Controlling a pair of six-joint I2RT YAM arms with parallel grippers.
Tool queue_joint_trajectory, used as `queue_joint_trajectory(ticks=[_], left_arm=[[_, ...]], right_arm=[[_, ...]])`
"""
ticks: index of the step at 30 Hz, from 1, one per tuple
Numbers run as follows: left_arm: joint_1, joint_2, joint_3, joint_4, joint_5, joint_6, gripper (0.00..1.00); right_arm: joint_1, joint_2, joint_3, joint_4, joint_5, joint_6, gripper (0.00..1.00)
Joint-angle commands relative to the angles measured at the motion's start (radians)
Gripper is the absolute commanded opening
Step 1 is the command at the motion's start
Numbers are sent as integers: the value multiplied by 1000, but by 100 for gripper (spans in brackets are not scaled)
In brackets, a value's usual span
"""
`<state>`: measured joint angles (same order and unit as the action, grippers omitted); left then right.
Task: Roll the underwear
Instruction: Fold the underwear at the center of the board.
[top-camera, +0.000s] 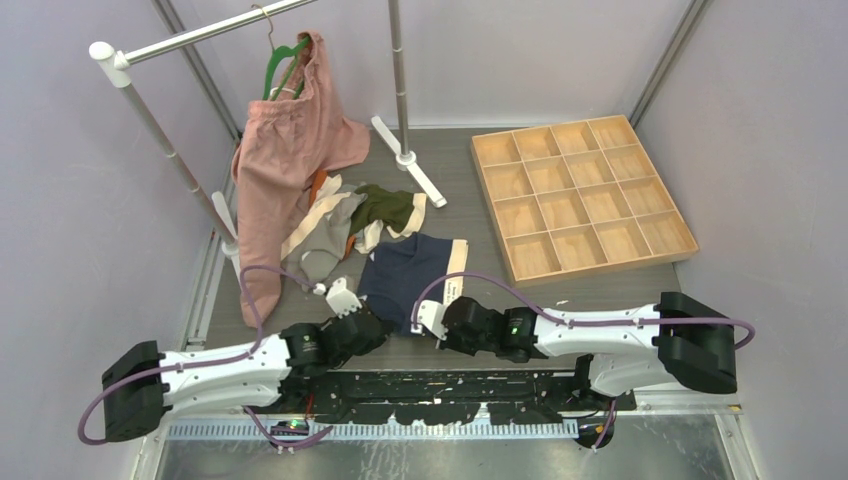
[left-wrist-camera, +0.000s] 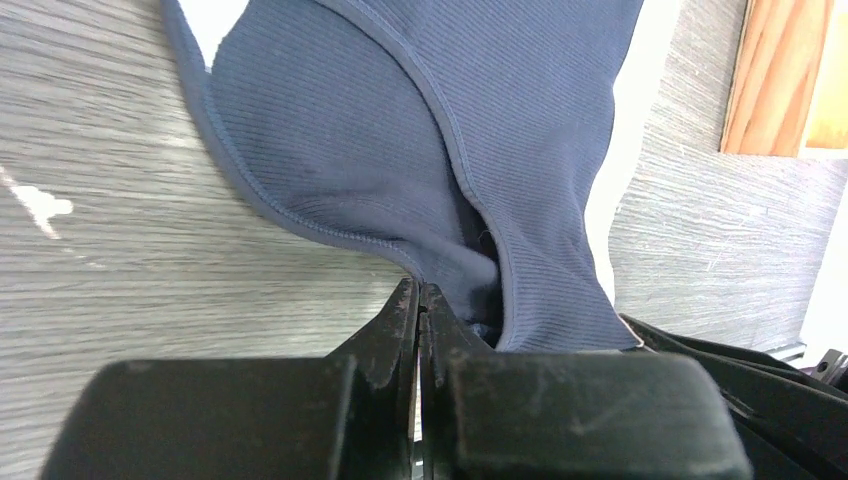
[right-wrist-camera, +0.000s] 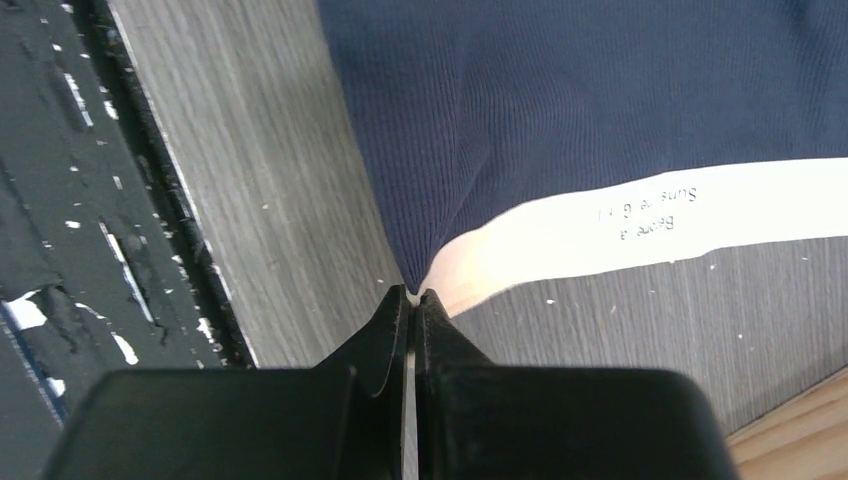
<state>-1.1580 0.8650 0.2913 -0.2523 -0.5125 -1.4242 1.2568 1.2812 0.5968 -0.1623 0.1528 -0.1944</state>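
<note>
A navy underwear (top-camera: 408, 272) with a wide cream waistband (top-camera: 456, 262) lies flat on the grey table, in front of both arms. My left gripper (top-camera: 384, 324) is at its near left corner. In the left wrist view the gripper (left-wrist-camera: 420, 288) is shut, with the navy leg hem (left-wrist-camera: 330, 232) running into its tips. My right gripper (top-camera: 419, 327) is at the near right corner. In the right wrist view it (right-wrist-camera: 412, 293) is shut on the corner where the navy cloth (right-wrist-camera: 560, 100) meets the waistband (right-wrist-camera: 620, 220).
More underwear lies in a pile behind, olive green (top-camera: 386, 206) and grey (top-camera: 330, 240) among it. A large pink garment (top-camera: 285, 160) hangs on a green hanger from the rack (top-camera: 130, 60). A wooden compartment tray (top-camera: 580, 195) sits at the back right.
</note>
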Motion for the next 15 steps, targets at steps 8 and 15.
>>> queue_joint_trajectory(ticks=[8,15], left_arm=[[6,-259,106,-414,-120,34,1],[5,-306,112,-450,-66,44,1]], right_arm=[[131,55,135,-59,-28,85,1],[158,59,164,-63,-72,160,1]])
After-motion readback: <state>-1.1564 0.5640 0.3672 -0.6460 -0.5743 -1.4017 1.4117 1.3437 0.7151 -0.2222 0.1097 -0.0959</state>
